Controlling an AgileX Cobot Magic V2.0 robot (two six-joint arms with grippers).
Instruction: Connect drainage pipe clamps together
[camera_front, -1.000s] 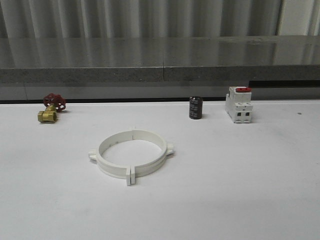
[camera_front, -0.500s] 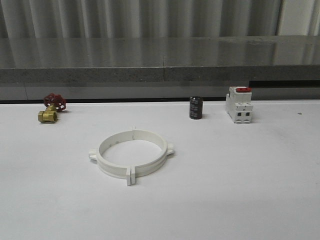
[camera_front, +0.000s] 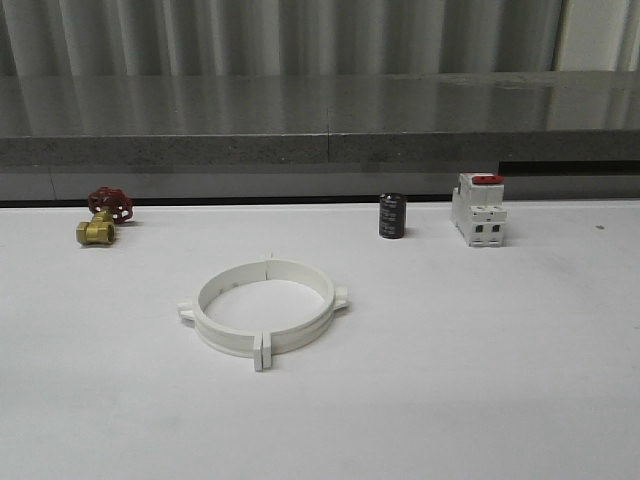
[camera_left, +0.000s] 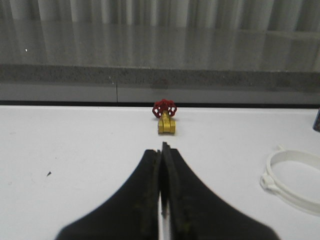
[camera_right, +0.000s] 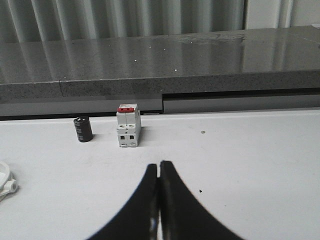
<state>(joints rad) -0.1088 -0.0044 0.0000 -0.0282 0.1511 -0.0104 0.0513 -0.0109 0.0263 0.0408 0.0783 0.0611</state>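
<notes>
The two white drainage pipe clamps (camera_front: 264, 306) lie on the white table as one wide ring, left of centre in the front view, their tabs meeting at the near side and the far side. Part of that ring (camera_left: 295, 177) shows in the left wrist view, and a small piece (camera_right: 6, 183) in the right wrist view. My left gripper (camera_left: 161, 148) is shut with nothing in it, above bare table and apart from the ring. My right gripper (camera_right: 159, 165) is shut and empty too, away from the clamps.
A brass valve with a red handwheel (camera_front: 102, 216) sits at the back left. A black cylinder (camera_front: 391, 216) and a white breaker with a red switch (camera_front: 477, 209) stand at the back right. A grey ledge (camera_front: 320, 145) runs along the table's far edge.
</notes>
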